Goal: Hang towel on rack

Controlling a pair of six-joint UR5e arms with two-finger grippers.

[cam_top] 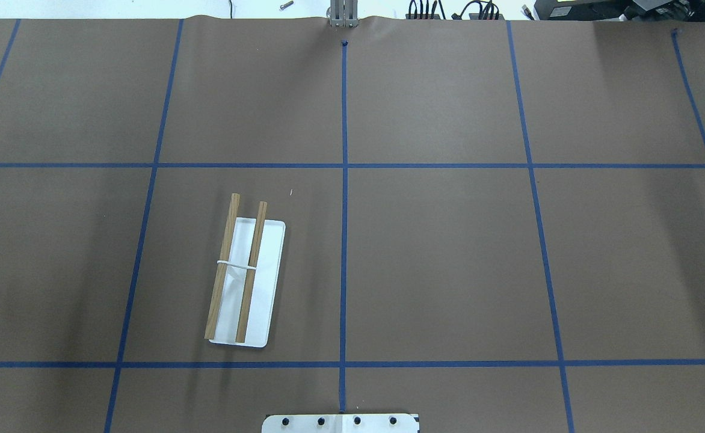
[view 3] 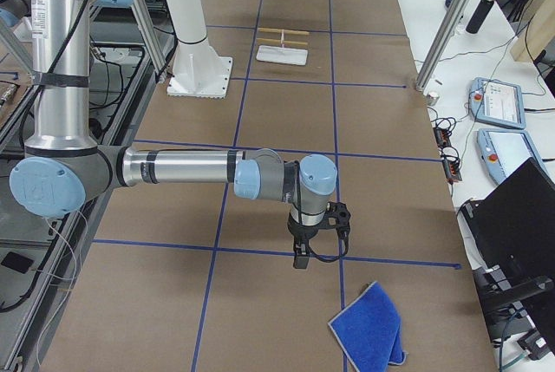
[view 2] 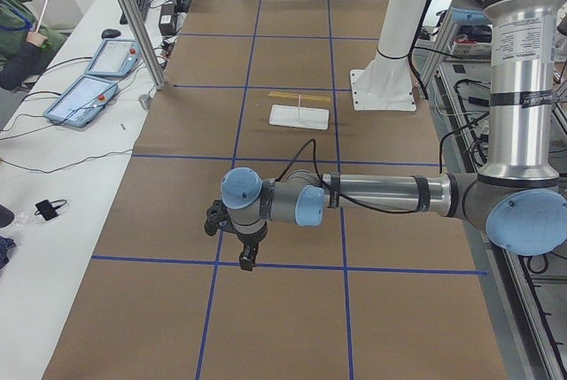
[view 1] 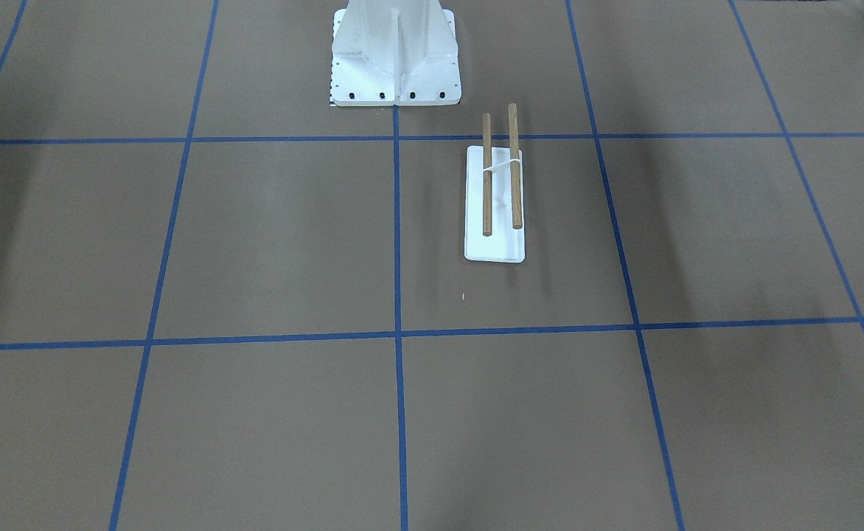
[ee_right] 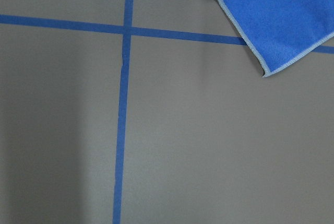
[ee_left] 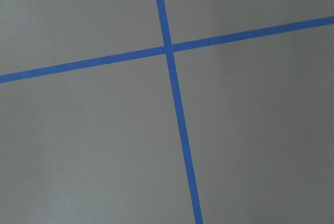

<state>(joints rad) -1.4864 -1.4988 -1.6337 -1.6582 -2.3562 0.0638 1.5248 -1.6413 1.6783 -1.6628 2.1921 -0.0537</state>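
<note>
The rack (cam_top: 260,282), a white base with two brown dowels, stands left of the table's middle; it also shows in the front view (view 1: 495,247). The blue towel (view 3: 368,330) lies crumpled flat on the table at the robot's right end. Its grey-edged corner fills the top right of the right wrist view (ee_right: 276,15). My right gripper (view 3: 301,259) hangs over the table a short way from the towel, pointing down. My left gripper (view 2: 245,261) hangs over the opposite end, far from both. Both grippers show only in side views, so I cannot tell if they are open.
The white bolted pedestal (view 1: 395,66) stands at the robot's edge near the rack. Blue tape lines (ee_left: 172,78) cross the brown table. A white bench with pendants (view 2: 84,96) and a seated person (view 2: 22,26) runs along the far side.
</note>
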